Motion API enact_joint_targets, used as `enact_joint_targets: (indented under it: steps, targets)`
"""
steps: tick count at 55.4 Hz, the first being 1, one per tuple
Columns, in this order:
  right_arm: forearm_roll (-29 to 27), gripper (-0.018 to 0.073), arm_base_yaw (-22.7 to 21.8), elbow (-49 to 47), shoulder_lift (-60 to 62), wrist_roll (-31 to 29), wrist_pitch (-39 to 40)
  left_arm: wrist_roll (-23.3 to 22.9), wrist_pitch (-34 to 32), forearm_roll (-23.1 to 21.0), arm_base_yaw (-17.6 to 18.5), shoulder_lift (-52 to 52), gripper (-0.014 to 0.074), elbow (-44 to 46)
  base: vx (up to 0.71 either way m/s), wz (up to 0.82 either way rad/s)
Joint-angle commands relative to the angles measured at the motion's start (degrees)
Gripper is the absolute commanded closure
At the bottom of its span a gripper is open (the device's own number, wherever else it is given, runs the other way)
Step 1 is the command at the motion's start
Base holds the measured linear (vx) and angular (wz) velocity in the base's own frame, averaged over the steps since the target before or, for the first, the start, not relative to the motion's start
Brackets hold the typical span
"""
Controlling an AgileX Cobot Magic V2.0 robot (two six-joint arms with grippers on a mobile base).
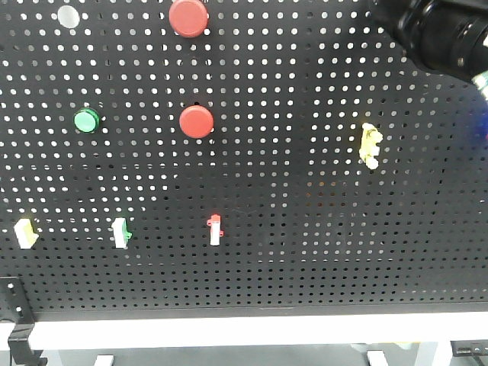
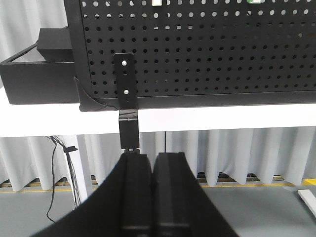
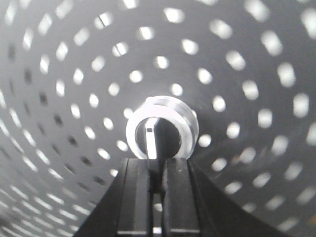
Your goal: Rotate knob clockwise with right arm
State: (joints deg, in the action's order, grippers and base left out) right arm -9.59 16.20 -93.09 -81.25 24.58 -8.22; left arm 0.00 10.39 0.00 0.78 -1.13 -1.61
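Observation:
In the right wrist view the knob (image 3: 183, 129), a dark centre with a white bar inside a silvery ring, sits on the black pegboard (image 3: 237, 59) straight ahead. My right gripper (image 3: 157, 160) is at its lower edge, the two black fingers nearly together and closed on the knob's dark middle ridge. In the front view only the right arm (image 1: 446, 30) shows, at the board's top right corner, and it hides the knob. My left gripper (image 2: 154, 155) is shut and empty, low in front of the board's bottom edge, under a black bracket (image 2: 125, 81).
The pegboard (image 1: 305, 191) carries two red push-buttons (image 1: 188, 17) (image 1: 197, 121), a green button (image 1: 86, 120), a whitish round cap (image 1: 69, 15), a yellow lumpy handle (image 1: 370, 145) and small switches (image 1: 216, 229) along a lower row. A white table edge (image 1: 244, 332) runs below.

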Motion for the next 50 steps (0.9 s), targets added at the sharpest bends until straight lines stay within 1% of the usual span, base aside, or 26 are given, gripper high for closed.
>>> enact_joint_targets:
  steps: [1, 6, 10, 19, 25, 35, 43, 50]
  targets:
    - [-9.0, 0.056, -0.2, -2.6, 2.8, 0.5, 12.4, 0.0, -4.7, -0.4, 0.2, -0.5, 0.0603, -1.5, 0.0, 0.0]
    - [-14.8, 0.056, -0.2, -2.6, 2.9, 0.1, 12.6, 0.0, -4.7, -0.4, 0.2, -0.5, 0.0603, -1.5, 0.0, 0.0]
    - [-16.9, 0.056, -0.2, -2.6, 2.9, -0.4, 12.6, 0.0, -4.7, -0.4, 0.2, -0.5, 0.0603, -1.5, 0.0, 0.0]
    - [-17.5, 0.0549, -0.2, -2.6, 2.9, -0.4, 12.6, 0.0, -4.7, -0.4, 0.2, -0.5, 0.0603, -1.5, 0.0, 0.0]
    - [-17.3, 0.0523, -0.2, -2.6, 2.9, -0.4, 12.6, 0.0, -4.7, -0.4, 0.2, -0.5, 0.0603, -1.5, 0.0, 0.0]
    - [-17.2, 0.0416, -0.2, -2.6, 2.9, -0.4, 12.2, 0.0, -4.7, -0.4, 0.2, -0.5, 0.0603, -1.5, 0.0, 0.0]
    - [-16.3, 0.0271, -0.2, -2.6, 2.9, -1.2, 12.4, 0.0, -4.7, -0.4, 0.2, -0.5, 0.0603, -1.5, 0.0, 0.0]
    - [-16.3, 0.0181, -0.2, -2.6, 2.9, -1.2, 13.8, 0.0, -4.7, -0.4, 0.2, -0.5, 0.0603, -1.5, 0.0, 0.0]
